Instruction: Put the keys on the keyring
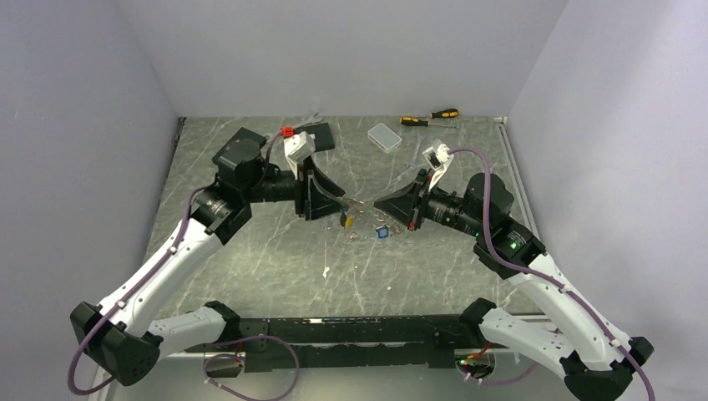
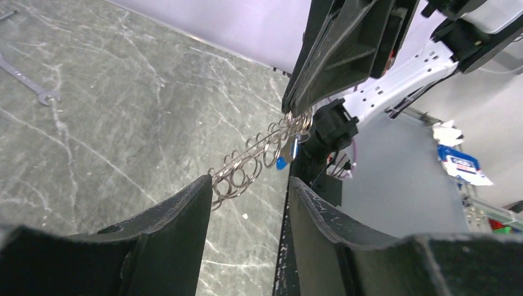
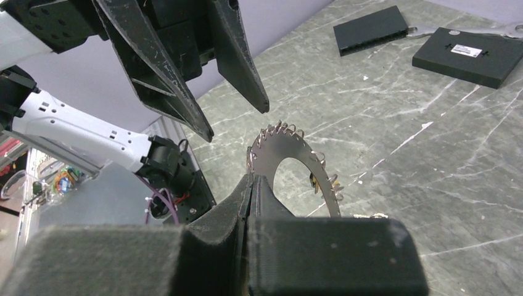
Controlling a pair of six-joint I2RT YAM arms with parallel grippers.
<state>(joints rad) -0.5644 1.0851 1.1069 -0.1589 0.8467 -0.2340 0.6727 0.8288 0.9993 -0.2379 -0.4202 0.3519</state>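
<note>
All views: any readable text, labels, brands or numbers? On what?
No text can be read in any view.
White sticker on the black box: print too small to read.
Blue-and-white packet beyond the table edge, left wrist view: lettering blurred, unreadable.

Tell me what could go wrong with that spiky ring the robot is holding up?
The right pincer pinches only the edge of the keyring, so a bump from the left pincer, open and very close, might knock it loose. That pincer could also snag on the ring's little loops. If the ring drops, it may scatter the keys lying beneath.
</note>
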